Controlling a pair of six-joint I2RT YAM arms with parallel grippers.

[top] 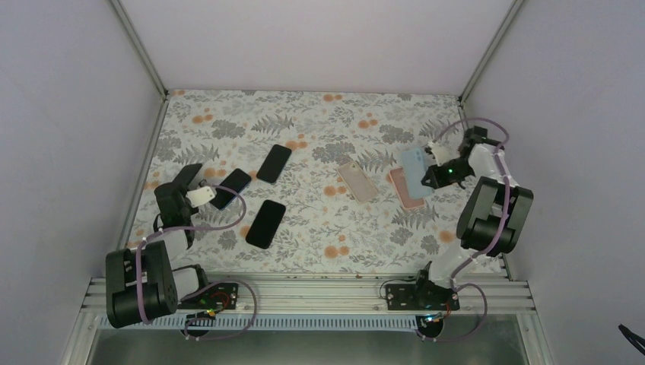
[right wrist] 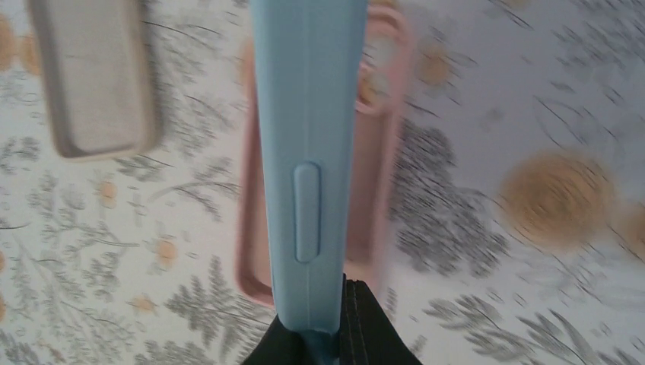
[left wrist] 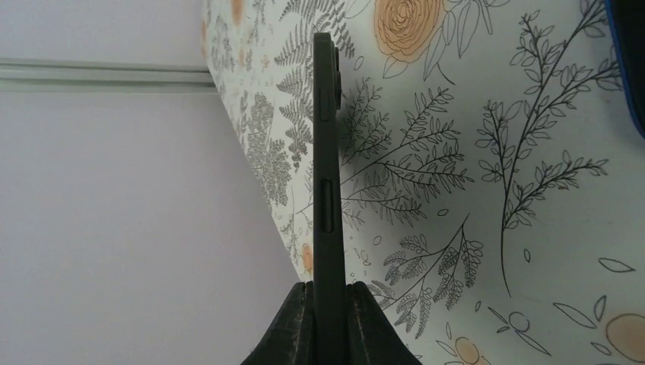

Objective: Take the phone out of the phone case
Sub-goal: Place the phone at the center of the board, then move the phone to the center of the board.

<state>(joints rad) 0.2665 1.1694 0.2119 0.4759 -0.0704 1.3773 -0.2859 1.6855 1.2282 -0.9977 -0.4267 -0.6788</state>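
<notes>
One blue case (right wrist: pixel 308 152) stands clamped in right tool (right wrist: pixel 325 327).

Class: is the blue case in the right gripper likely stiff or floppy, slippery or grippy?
Probably fairly stiff: the blue case stands straight out from the right gripper, no sag. Its matte skin looks grippy, likely rubbery.

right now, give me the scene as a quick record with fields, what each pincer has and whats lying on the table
left pincer: shut on dark case, held edge-on
right pincer: shut on light blue case, held edge-on over pink case
phone inside held cases: cannot tell
pink case: flat on table
beige case: flat, left of pink case
far black phone: flat, loose
near black phone: flat, loose
blue-rimmed phone: flat, beside left pincer
</notes>
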